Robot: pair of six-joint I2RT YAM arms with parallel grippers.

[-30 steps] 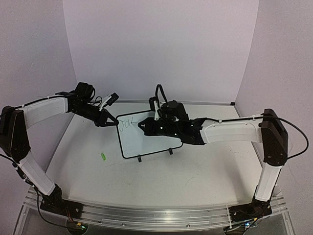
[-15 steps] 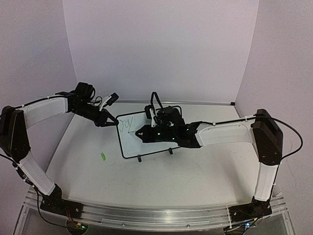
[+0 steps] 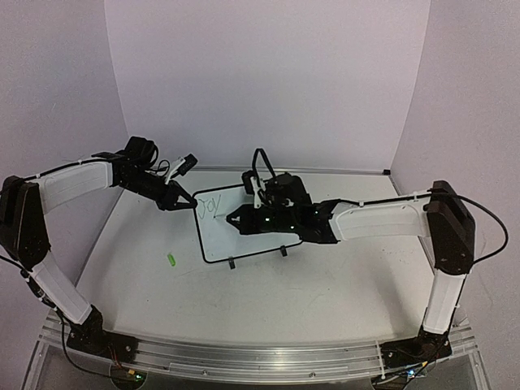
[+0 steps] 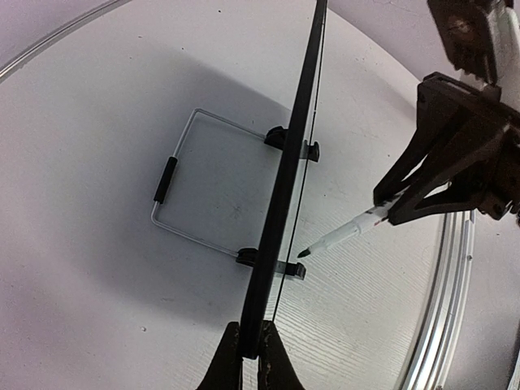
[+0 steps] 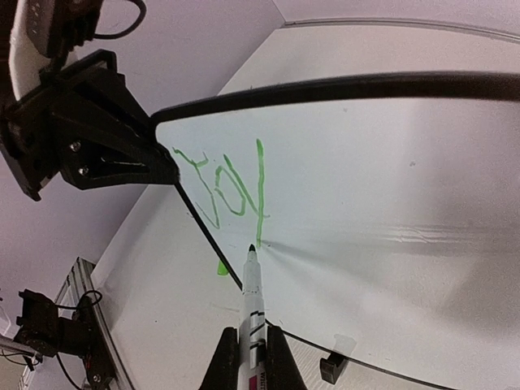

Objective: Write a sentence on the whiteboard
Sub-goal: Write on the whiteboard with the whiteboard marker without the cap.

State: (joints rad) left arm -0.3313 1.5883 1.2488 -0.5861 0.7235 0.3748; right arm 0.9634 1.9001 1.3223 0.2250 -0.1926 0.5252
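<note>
**Whiteboard** [image 3: 244, 241]: stands mid-desk on two black feet [image 3: 232, 263] and leans back. Its long axis runs left to right, and its white face is turned toward the arm bases.

**Sentence** [image 3: 210, 205]: green marker strokes in the board's upper left corner, reading roughly "Joy".

**Marker** [image 5: 253, 299]: white barrel with a dark tip. Its long axis points away from the right wrist at the board face. The tip sits at the foot of the last green stroke; whether it touches cannot be told.

**Left gripper** [image 3: 185, 203]: fingers pressed on the board's left frame edge, pinching it.

**Right gripper** [image 3: 236, 219]: fingers closed around the marker barrel, in front of the board face.

**Desk** [image 3: 325, 296]: white. A small green piece [image 3: 171, 259] lies on it, left of the board and apart from it.

**View notes:**
- The left wrist view shows the board edge-on as a thin black line, with a wire prop [image 4: 175, 183] behind it.
- Only the right wrist view gives the strokes and the marker tip up close.
</note>
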